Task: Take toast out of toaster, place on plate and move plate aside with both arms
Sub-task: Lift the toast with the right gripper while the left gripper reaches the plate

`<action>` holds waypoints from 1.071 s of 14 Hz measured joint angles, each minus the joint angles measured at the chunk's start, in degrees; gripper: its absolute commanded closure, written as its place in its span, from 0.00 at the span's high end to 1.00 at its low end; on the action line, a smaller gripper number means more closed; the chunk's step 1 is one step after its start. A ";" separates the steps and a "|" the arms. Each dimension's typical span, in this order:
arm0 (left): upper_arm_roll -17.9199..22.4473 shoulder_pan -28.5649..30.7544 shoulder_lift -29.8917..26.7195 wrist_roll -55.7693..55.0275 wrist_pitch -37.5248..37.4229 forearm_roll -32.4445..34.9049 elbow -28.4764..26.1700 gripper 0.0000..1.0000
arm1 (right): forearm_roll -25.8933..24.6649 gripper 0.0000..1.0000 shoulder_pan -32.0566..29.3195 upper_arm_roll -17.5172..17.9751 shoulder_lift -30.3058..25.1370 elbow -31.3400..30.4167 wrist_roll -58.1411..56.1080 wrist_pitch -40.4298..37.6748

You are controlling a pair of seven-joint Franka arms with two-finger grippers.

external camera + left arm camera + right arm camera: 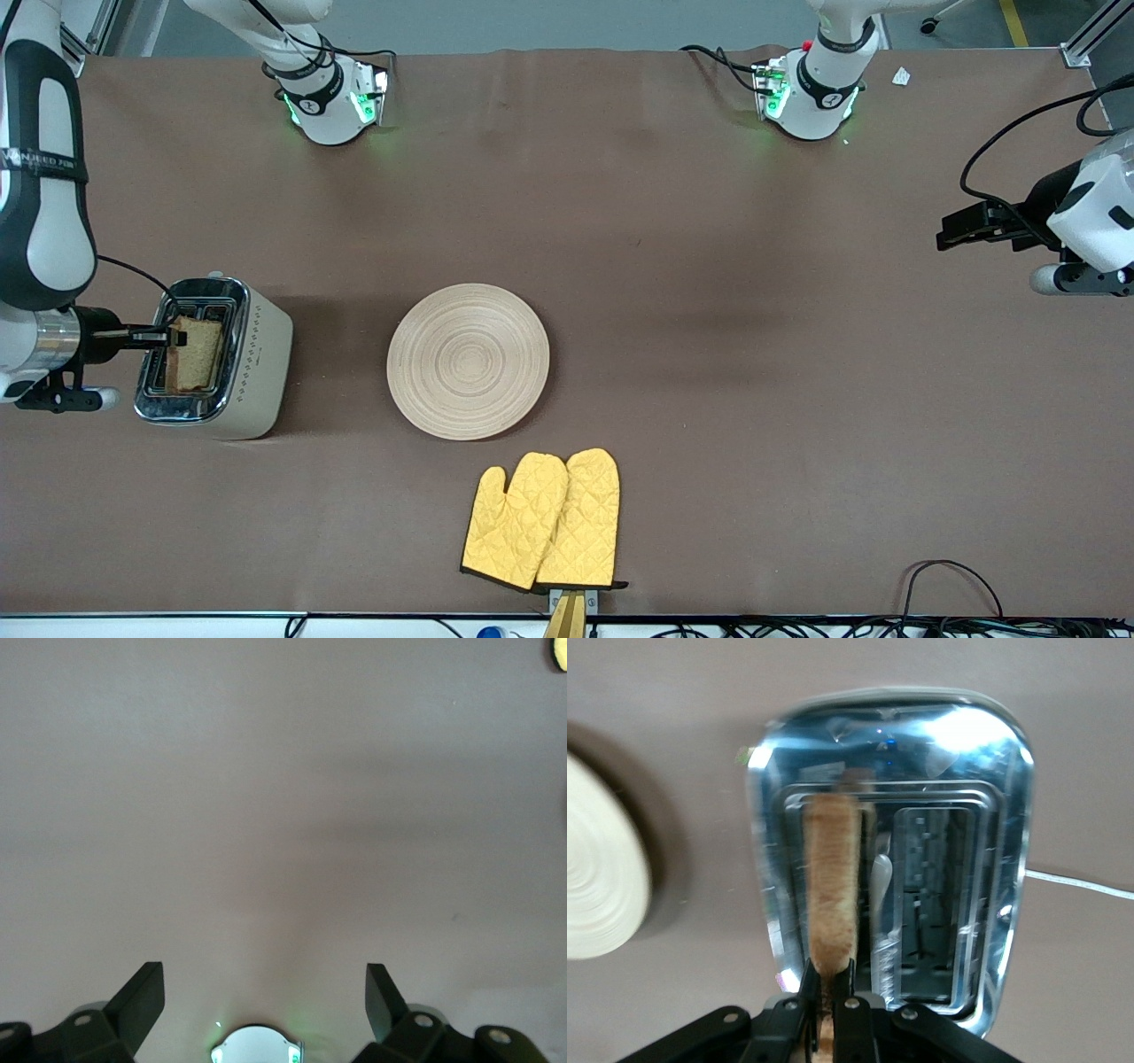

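Observation:
The brown toast (197,353) stands on edge over a slot of the toaster (257,372) at the right arm's end of the table. My right gripper (174,337) is shut on the toast's edge; in the right wrist view the slice (833,886) rises between the closed fingers (852,988). The round beige wooden plate (468,361) lies flat in the middle of the table, beside the toaster; its rim shows in the right wrist view (598,877). My left gripper (952,232) waits open and empty above bare table at the left arm's end (266,1001).
A pair of yellow oven mitts (545,521) lies nearer to the front camera than the plate, by the table's edge. The toaster's second slot (935,904) is empty. The two arm bases (332,102) (811,97) stand along the table's back edge.

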 measured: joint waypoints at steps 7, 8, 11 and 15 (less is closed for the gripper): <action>0.31 0.38 4.40 0.00 -0.32 -17.52 -1.39 1.00 | -3.69 0.02 18.86 0.28 -0.72 9.94 18.22 -3.59; 0.18 -0.03 6.78 0.05 1.65 -19.85 -1.82 1.00 | -4.56 0.02 22.06 0.33 -0.07 9.83 21.83 -1.44; -0.22 -5.07 14.15 0.31 9.70 -23.95 -2.91 1.00 | -6.70 0.02 29.67 0.33 4.55 9.23 30.38 3.33; -0.32 -12.13 21.77 -0.23 21.76 -33.24 -3.13 1.00 | -14.04 0.04 36.07 0.27 13.21 8.83 41.36 9.65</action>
